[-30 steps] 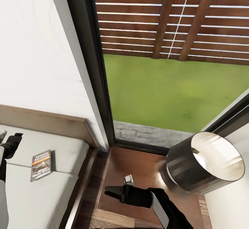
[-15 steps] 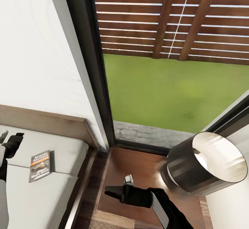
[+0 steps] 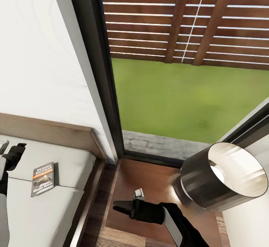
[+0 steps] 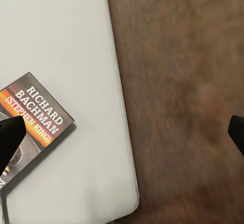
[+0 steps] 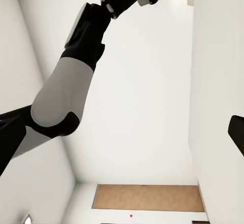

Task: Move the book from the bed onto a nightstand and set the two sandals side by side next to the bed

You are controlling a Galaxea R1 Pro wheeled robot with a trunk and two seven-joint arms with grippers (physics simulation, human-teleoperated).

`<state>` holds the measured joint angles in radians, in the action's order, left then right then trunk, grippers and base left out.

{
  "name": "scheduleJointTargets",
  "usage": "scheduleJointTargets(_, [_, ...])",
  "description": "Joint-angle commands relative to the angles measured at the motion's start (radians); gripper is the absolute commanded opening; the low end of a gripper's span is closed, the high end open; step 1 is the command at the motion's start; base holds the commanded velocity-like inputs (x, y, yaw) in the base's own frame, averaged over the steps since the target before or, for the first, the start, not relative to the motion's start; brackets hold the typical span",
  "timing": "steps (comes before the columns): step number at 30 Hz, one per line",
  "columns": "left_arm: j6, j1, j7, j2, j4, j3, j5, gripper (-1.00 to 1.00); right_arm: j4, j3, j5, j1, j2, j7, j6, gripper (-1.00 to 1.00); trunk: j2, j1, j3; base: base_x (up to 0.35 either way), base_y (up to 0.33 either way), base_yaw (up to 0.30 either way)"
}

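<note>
The book (image 3: 43,178) lies flat on the bed's pale mattress (image 3: 45,217), near the headboard (image 3: 48,132); its cover reads "RICHARD BACHMAN" over an orange band. In the left wrist view the book (image 4: 33,125) sits under one fingertip. My left gripper (image 3: 11,147) hovers open over the mattress, just left of the book, its fingers spread wide (image 4: 122,135). My right gripper (image 3: 127,199) is open with nothing in it, low over the nightstand (image 3: 149,176), whose top is glossy brown. The sandals are out of view.
A black-shaded lamp (image 3: 220,176) stands on the right side of the nightstand, close to my right arm. A tall dark-framed window (image 3: 108,90) rises behind, with grass and a wooden fence outside. A narrow gap separates the bed frame from the nightstand.
The head view has shifted very slightly. The book and both grippers stay where they were.
</note>
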<state>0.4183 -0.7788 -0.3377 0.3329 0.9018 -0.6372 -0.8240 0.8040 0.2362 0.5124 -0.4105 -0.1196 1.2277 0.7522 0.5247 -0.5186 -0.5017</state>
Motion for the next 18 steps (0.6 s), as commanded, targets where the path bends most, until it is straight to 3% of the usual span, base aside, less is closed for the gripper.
scheduleJointTargets(1, [0.004,-0.001,-0.007,0.000,0.002,-0.001,-0.010,1.00,0.000,0.002,0.006,-0.001,0.000,-0.001,0.007,1.00,0.001,0.000,-0.001,0.000,0.000,0.000])
scheduleJointTargets(18, [0.004,-0.001,-0.007,-0.005,0.002,-0.001,-0.010,1.00,0.000,0.002,0.006,-0.001,0.000,-0.001,0.007,1.00,0.001,0.000,-0.020,0.000,0.000,0.000])
